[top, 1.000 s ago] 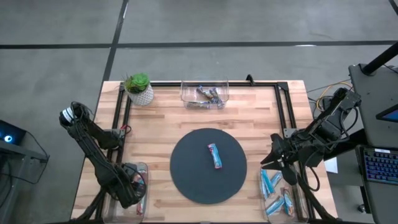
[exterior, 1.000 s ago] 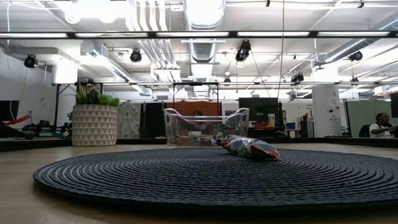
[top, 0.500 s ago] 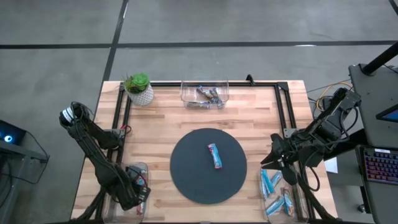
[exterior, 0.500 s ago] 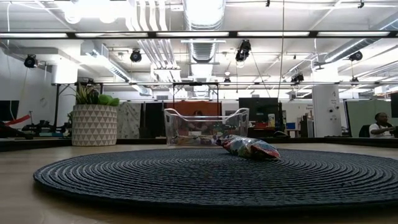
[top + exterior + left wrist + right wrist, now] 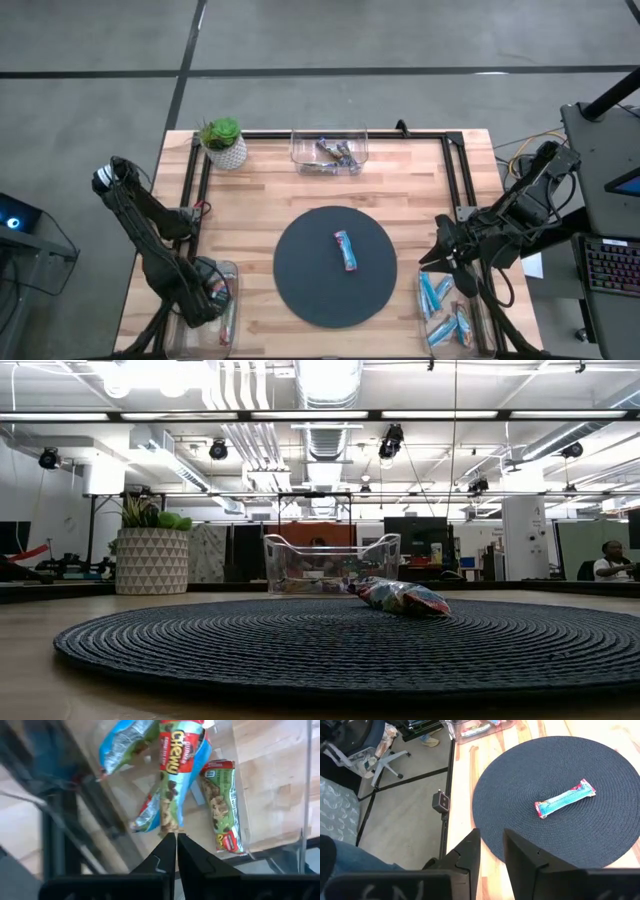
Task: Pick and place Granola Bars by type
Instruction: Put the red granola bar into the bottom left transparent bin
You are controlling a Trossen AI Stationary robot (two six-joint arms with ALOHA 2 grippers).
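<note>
One blue-and-red granola bar (image 5: 346, 250) (image 5: 565, 800) (image 5: 402, 597) lies flat in the middle of the dark round mat (image 5: 300, 285). My left gripper (image 5: 210, 300) (image 5: 176, 836) hangs shut, pointing down into the clear near-left bin (image 5: 228, 272). Green-and-red bars (image 5: 175, 775) lie there on the bin floor. My right gripper (image 5: 432, 258) (image 5: 491, 845) waits at the mat's right edge, open with nothing between its fingers. The clear near-right bin (image 5: 447, 310) holds blue bars. The far bin (image 5: 329, 150) holds darker mixed bars. My left gripper's shut fingertips (image 5: 170, 842) stand right at the lower end of one green-and-red bar (image 5: 169, 826), coming from above. I cannot tell whether they touch it. The bar lies on other bars in the bin.
A potted plant (image 5: 224, 143) stands at the far left corner. Black rails (image 5: 190, 190) run along the table's left, far and right sides. Bare wood lies around the mat. Beyond the table, a seated person shows far off at the low view's right.
My left gripper has risen a little over the near-left bin. The bar on the mat has stayed where it was.
</note>
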